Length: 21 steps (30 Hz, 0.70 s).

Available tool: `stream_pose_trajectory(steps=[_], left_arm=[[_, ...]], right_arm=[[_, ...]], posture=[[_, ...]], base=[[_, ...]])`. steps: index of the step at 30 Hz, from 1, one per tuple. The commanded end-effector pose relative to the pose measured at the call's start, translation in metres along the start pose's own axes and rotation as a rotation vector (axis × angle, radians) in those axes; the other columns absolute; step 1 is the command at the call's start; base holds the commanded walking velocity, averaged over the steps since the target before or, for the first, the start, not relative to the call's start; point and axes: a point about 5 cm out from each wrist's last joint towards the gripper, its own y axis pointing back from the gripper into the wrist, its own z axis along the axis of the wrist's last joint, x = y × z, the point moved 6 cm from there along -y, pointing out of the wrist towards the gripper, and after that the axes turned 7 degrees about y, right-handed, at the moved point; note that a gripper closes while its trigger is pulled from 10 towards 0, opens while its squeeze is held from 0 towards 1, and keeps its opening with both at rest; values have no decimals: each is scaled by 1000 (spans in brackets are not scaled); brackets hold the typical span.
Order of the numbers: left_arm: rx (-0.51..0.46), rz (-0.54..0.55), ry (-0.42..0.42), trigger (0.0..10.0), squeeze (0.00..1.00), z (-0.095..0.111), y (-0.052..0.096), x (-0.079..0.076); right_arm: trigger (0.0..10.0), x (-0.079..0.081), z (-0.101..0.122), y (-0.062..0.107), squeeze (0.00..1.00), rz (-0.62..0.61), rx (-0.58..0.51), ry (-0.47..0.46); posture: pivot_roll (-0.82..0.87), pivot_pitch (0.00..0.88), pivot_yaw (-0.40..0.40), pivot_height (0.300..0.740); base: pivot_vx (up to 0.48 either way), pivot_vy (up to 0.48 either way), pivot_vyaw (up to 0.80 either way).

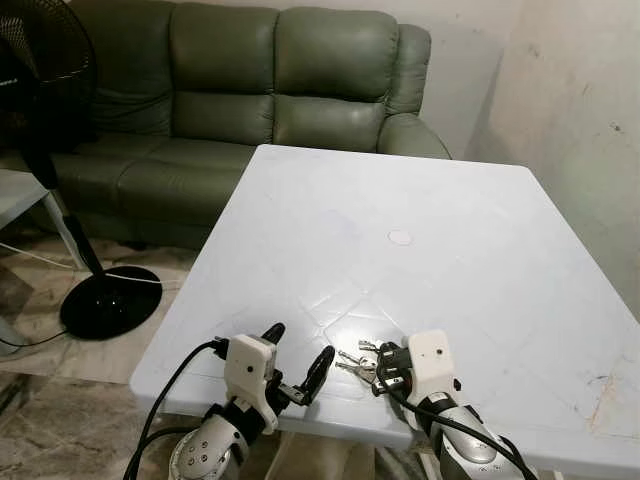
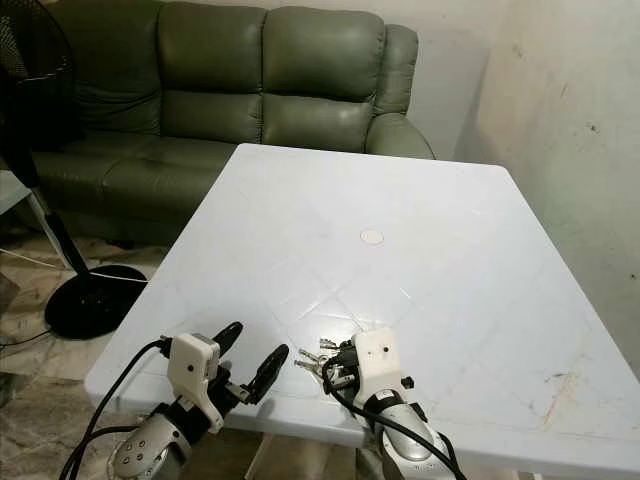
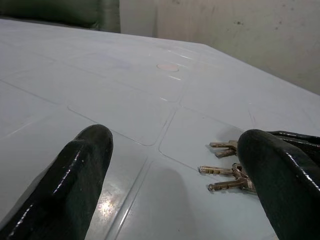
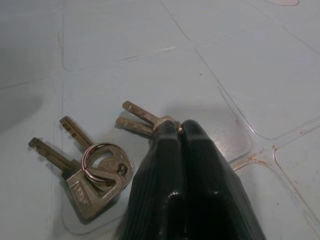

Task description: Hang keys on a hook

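Observation:
A bunch of silver keys (image 4: 95,170) on rings lies on the white table (image 1: 420,200) close to its front edge, also seen as the keys (image 1: 356,364). My right gripper (image 4: 179,129) is low over the table with its fingers pressed together, pinching a key ring at the tips; two key blades stick out beside them. The right gripper (image 1: 388,368) sits just right of the bunch. My left gripper (image 1: 297,352) hovers open a little to the left of the keys (image 3: 227,172), with nothing between its fingers (image 3: 85,165).
A green leather sofa (image 1: 270,90) stands behind the table. A black pedestal fan (image 1: 60,150) stands on the floor at the left, with cables by its base. A plastered wall (image 1: 580,110) runs along the right. A round cap (image 1: 400,237) marks the table's middle.

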Motion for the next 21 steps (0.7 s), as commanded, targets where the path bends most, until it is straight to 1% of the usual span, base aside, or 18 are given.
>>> stream_pose_trajectory(steps=[1,3,5,6,7,8,10,11,12,14,15,16,17,18,20,21], left_arm=[[-14,3,-9,10000,0,6,0,0],[-14,3,-9,10000,0,6,0,0],[-15,7,-9,10000,0,6,-1,1],[-15,9,-8,10000,0,7,-1,2],[-17,14,-8,10000,0,7,-1,3],[-18,16,-8,10000,0,7,-1,4],[-18,18,-7,10000,0,8,-1,4],[-18,18,-7,10000,0,8,-1,4],[-18,18,-7,10000,0,8,-1,4],[-21,22,-4,10000,0,9,-1,5],[-21,23,-4,10000,0,9,-1,5],[-33,38,12,10000,0,12,-2,8],[-52,60,39,10000,0,16,-2,13],[-61,72,46,10000,0,19,-3,16],[-88,91,46,10000,0,27,-5,21],[-104,103,47,10000,0,32,-6,23]], right_arm=[[0,-5,7,1,0,-27,-31,-10],[0,-6,10,1,0,-33,-41,-24],[0,-12,18,0,0,-54,-87,-78],[0,-14,21,0,0,-59,-99,-89],[0,-15,28,0,0,-59,-137,-111],[0,-17,31,0,0,-68,-151,-112],[0,-28,37,0,0,-118,-182,-156],[0,-28,39,0,0,-116,-193,-169],[0,-28,39,0,0,-116,-193,-169],[0,-41,48,1,0,-165,-246,-184],[0,-42,49,1,0,-172,-250,-190],[0,-46,53,2,0,-185,-270,-185],[0,-49,62,5,0,-178,-328,-170],[0,-49,68,7,0,-162,-371,-162],[0,-54,72,9,0,-175,-394,-177],[3882,-57,72,9,0,-183,-390,-169]], posture=[[38,8,-54,740],[38,8,-54,740],[38,8,-54,740],[38,8,-54,740],[38,11,-53,740],[38,11,-53,740],[38,12,-53,740],[38,12,-53,740],[38,12,-53,740],[41,13,-53,740],[41,13,-53,740],[40,14,-54,740],[40,15,-53,740],[40,15,-53,740],[40,15,-53,740],[41,14,-55,740]], base=[[0,0,0],[0,0,0],[0,0,0],[0,0,0],[0,0,0],[0,0,0],[0,0,0],[0,0,0],[0,0,0],[0,0,0],[0,0,0],[0,0,0],[0,0,0],[0,0,0],[0,0,0],[0,0,0]])
